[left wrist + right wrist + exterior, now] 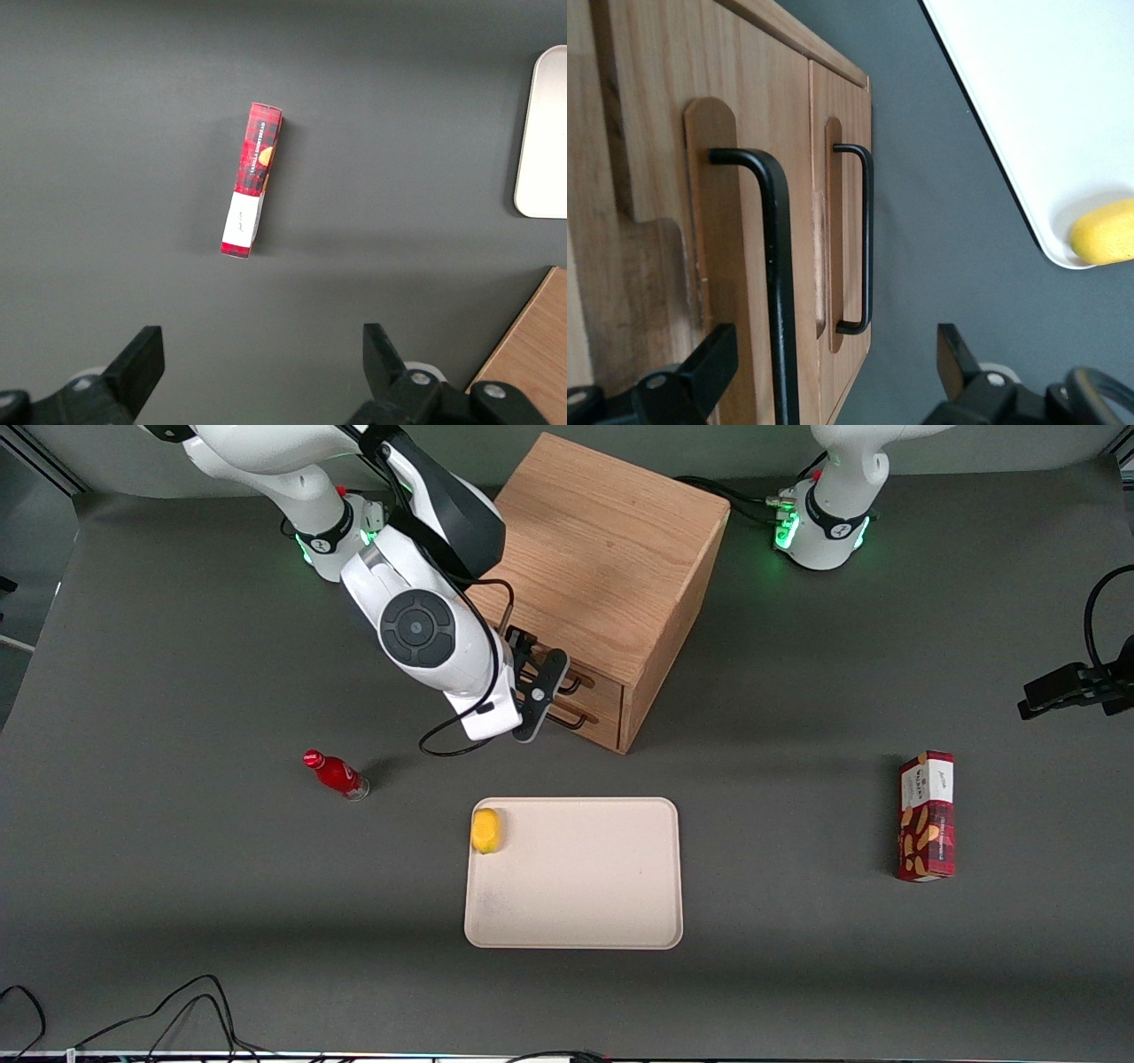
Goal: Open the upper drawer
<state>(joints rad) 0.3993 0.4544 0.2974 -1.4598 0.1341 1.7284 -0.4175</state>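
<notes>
Looking at the wrist view, you have the gripper (833,376) open, its two fingers spread wide with nothing between them but the bar handle (778,266) of the upper drawer (744,177) — the handle runs straight down through the gap, closer to one finger (709,363) than to the other. That is the relation your next move turns on: the bar's long axis lies along the drawer front and crosses the line between the fingertips at about a right angle, so closing should pinch it across its thin section. The lower drawer's handle (864,239) sits parallel and just beside it, outside the grasp line, so you are lined up on the right one. From the front view the gripper (538,691) hangs in front of the cabinet (602,558), at the drawer face, and the upper drawer looks shut, flush with the lower one. I judge the fingers are not yet deep enough — the bar sits near the tips, so ease in toward the face before you close, and centre the bar in the gap. Your pull will then run away from the cabinet face, toward the tray (576,886) with its lemon (485,830), which lie nearer the front camera.
</notes>
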